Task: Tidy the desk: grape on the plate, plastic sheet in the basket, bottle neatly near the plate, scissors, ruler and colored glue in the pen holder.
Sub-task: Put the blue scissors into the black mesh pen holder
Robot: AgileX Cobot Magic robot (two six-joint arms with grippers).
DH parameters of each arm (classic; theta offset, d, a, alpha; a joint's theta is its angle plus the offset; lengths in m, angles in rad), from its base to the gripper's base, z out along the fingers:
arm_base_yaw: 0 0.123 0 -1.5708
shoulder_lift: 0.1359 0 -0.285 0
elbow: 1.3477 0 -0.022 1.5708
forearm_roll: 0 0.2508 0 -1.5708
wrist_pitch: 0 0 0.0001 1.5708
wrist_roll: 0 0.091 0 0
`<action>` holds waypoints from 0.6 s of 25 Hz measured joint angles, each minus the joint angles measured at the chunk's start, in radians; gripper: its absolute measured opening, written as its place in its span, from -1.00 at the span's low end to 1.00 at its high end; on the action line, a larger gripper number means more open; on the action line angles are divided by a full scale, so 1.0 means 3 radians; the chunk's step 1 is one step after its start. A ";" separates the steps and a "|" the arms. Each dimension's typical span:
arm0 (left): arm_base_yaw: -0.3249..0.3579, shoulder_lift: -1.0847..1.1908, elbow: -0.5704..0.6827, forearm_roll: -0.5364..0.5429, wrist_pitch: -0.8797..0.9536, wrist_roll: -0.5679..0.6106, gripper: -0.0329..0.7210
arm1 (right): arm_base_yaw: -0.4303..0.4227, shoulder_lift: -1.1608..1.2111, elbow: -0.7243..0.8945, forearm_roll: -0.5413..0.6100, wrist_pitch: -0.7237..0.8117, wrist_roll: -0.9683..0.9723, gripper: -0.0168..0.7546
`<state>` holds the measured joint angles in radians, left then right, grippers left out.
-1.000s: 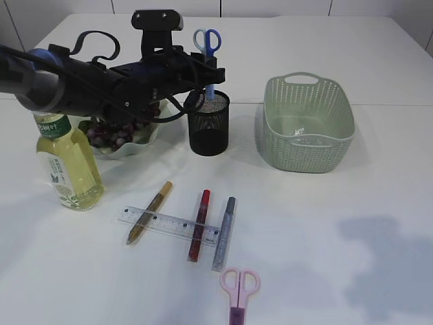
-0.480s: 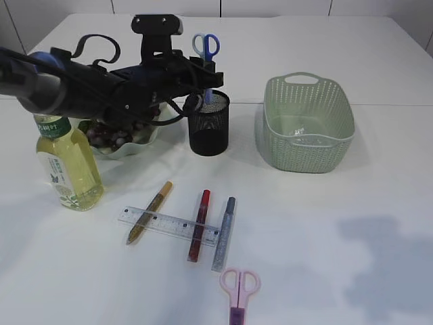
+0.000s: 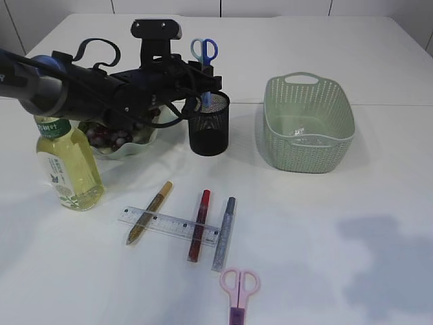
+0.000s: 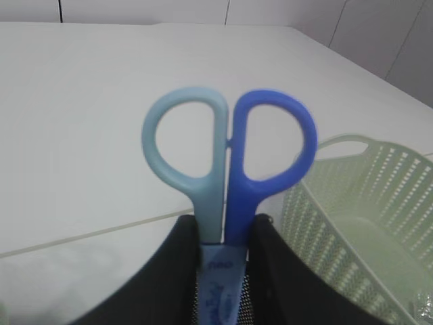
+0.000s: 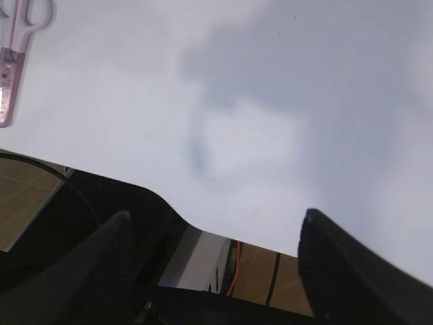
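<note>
The blue scissors (image 4: 226, 176) are clamped upright in the left gripper (image 4: 223, 250), blades lowered into the pen holder (image 3: 208, 124). The right gripper (image 5: 213, 223) is held spread apart above bare table, pink scissors (image 5: 15, 51) at its ten o'clock.

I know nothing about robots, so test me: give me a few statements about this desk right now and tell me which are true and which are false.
1. The left gripper holds the blue scissors over the black pen holder. True.
2. The pink scissors are already in the pen holder. False: they lie on the table at the front edge.
3. The clear ruler lies across the three glue pens. True.
4. The bottle lies on its side. False: it stands upright beside the plate of grapes.
5. The green basket stands left of the pen holder. False: it stands to the right.
</note>
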<state>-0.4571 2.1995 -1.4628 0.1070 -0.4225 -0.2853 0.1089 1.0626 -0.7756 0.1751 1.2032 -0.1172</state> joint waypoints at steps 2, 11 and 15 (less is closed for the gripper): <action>0.0000 0.0000 0.0000 0.0000 0.0000 0.0000 -0.49 | 0.0000 0.0000 0.0000 0.0000 0.0000 0.0000 0.55; 0.0000 0.0000 0.0000 0.0000 0.0098 0.0000 -0.48 | 0.0000 0.0000 0.0000 0.0000 -0.0005 -0.0005 0.55; 0.0000 0.0000 0.0000 0.0000 0.0148 0.0000 -0.47 | 0.0000 0.0000 0.0000 0.0000 -0.0005 -0.0005 0.55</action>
<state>-0.4571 2.1995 -1.4628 0.1070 -0.3781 -0.2853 0.1089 1.0626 -0.7756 0.1751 1.2016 -0.1186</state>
